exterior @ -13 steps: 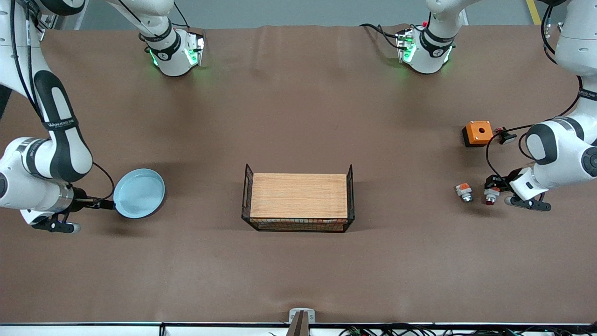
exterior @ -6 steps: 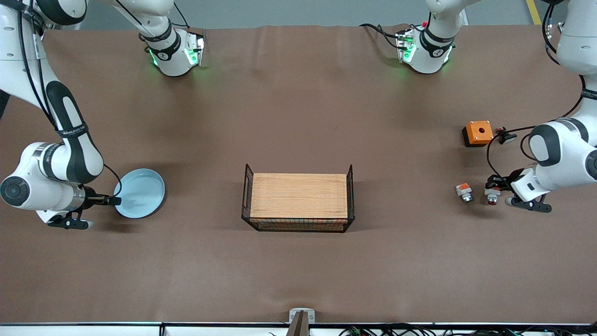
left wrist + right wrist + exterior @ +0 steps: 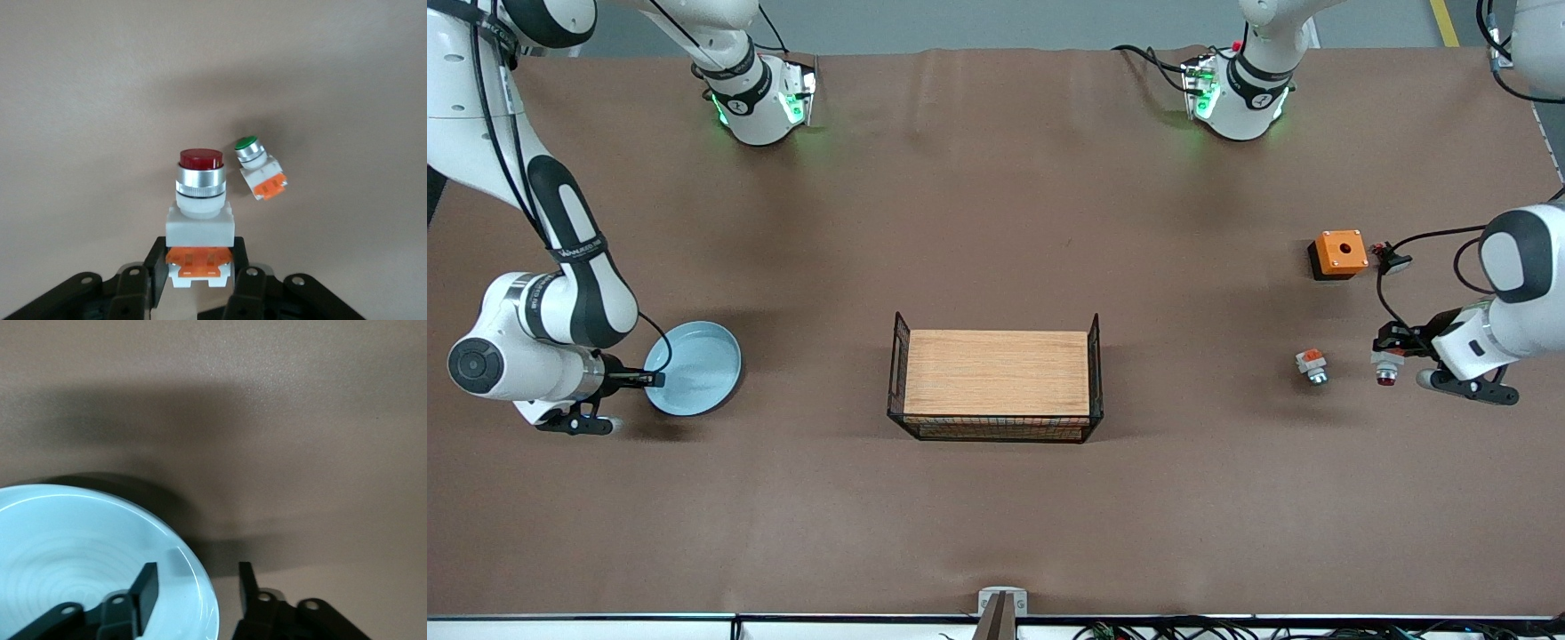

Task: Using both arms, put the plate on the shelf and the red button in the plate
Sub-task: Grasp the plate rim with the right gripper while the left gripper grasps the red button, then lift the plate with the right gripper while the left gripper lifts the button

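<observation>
**Hidden, cropped, too small**

In the right wrist view, plate (image 3: 80,553) cut off by two picture edges, only one curved part of the rim showing. Right claw (image 3: 198,581) cropped at the edge, fingers straddling the rim, contact with it impossible to judge. In the front view, same claw (image 3: 649,379) mostly masked by the arm's wrist.

Orange base of the red button (image 3: 200,213) partly covered by the left claw (image 3: 199,267). In the front view, button (image 3: 1386,370) too small for detail. Left arm's upper links cut off at the picture's edge.
</observation>
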{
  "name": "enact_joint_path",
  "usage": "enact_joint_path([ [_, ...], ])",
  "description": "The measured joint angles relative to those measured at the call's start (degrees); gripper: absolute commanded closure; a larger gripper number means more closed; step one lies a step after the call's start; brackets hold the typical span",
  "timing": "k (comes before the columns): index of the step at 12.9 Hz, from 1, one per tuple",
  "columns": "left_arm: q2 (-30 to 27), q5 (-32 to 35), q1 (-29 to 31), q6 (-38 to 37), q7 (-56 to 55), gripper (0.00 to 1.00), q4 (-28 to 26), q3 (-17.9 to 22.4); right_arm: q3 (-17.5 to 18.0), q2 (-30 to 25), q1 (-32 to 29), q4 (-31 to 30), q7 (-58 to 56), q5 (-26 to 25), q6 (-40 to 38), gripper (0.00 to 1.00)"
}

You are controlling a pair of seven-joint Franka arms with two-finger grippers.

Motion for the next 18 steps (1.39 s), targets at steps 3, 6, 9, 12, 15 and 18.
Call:
enact_joint_path([
  [3, -4.38, -0.02, -0.02, -2.37, -0.90, 0.99, 0.06, -3.09, -0.08, 0.00, -0.04, -0.12, 0.00, 0.00, -0.04, 0.71],
  [6, -6.82, -0.03, -0.09, -3.11, -7.18, 0.99, 0.05, -7.54, -0.18, 0.00, -0.17, -0.21, -0.48, 0.00, -0.15, 0.80],
  [9, -7.65, -0.03, -0.26, -5.11, -12.84, 0.98, 0.66, -10.91, -0.26, 0.00, -0.56, -0.24, -1.45, 0.00, -0.16, 0.91],
  [12, -7.67, -0.03, -0.27, -7.16, -14.47, 0.98, 2.17, -11.67, -0.25, -0.05, -0.74, -0.20, -1.88, 0.11, -0.15, 1.00],
  [15, -7.67, -0.03, -0.26, -8.00, -14.57, 0.98, 3.47, -11.98, -0.28, -0.48, -1.34, 0.04, -7.63, 4.69, -0.27, 1.00],
  [18, -7.67, -0.03, -0.27, -10.08, -15.63, 0.98, 5.38, -12.99, -0.27, -0.56, -1.79, 0.29, -9.72, 6.87, -0.30, 1.00],
])
